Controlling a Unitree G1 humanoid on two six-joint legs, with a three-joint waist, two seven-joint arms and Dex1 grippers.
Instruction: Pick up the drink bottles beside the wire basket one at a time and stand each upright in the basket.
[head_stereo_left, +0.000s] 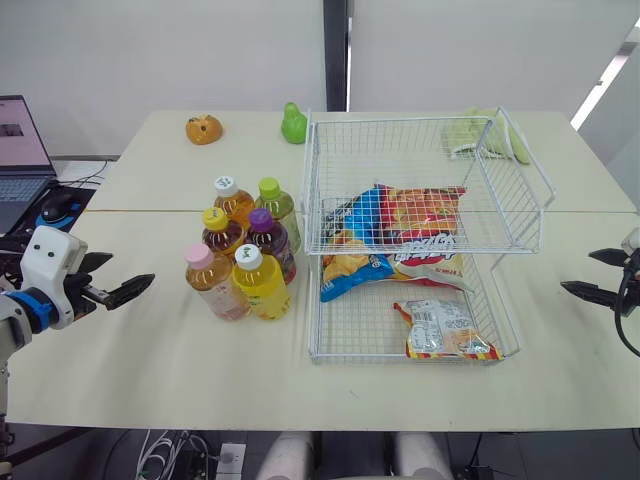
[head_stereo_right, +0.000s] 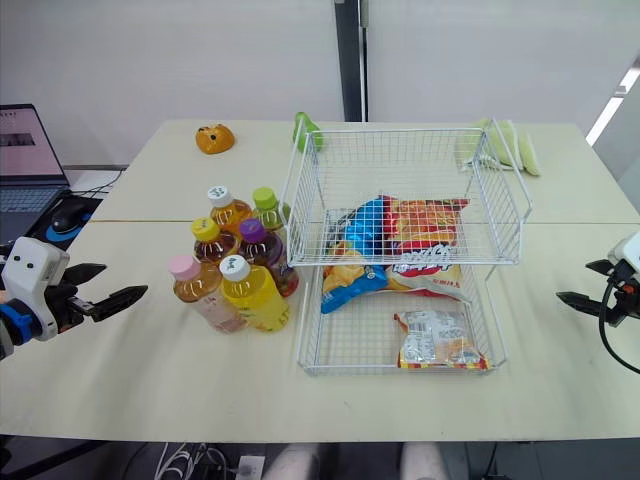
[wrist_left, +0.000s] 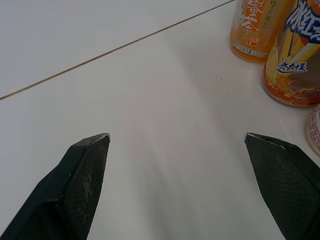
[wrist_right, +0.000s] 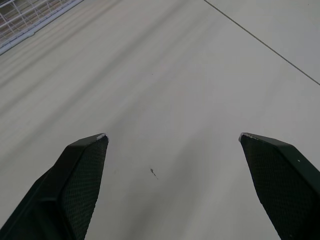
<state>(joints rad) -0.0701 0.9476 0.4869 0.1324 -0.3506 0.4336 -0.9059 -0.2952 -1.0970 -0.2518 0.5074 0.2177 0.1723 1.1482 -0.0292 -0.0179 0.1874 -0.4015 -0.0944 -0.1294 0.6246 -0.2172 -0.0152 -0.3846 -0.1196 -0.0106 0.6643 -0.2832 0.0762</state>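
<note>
Table (head_stereo_left: 150, 370) | six bottles (head_stereo_left: 246, 262) beside one basket (head_stereo_left: 430, 250) | left hand (head_stereo_left: 128, 270), right hand (head_stereo_left: 578, 271) both apart

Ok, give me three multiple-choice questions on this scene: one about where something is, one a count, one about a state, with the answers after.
1. Where do the drink bottles stand relative to the wire basket?
A. Inside its upper tier
B. On the table, at its side toward the robot's left
C. Behind it, by the wall

2. How many drink bottles are there?
A. Four
B. Five
C. Six

3. What state is the left end effector in?
A. Open, holding nothing
B. Shut on a bottle
C. Shut on a snack bag

Answers:
1. B, the whole cluster stands on the table beside the basket and none is inside it.
2. C, six can be counted in the cluster.
3. A, its fingers are wide apart over bare table.
</note>
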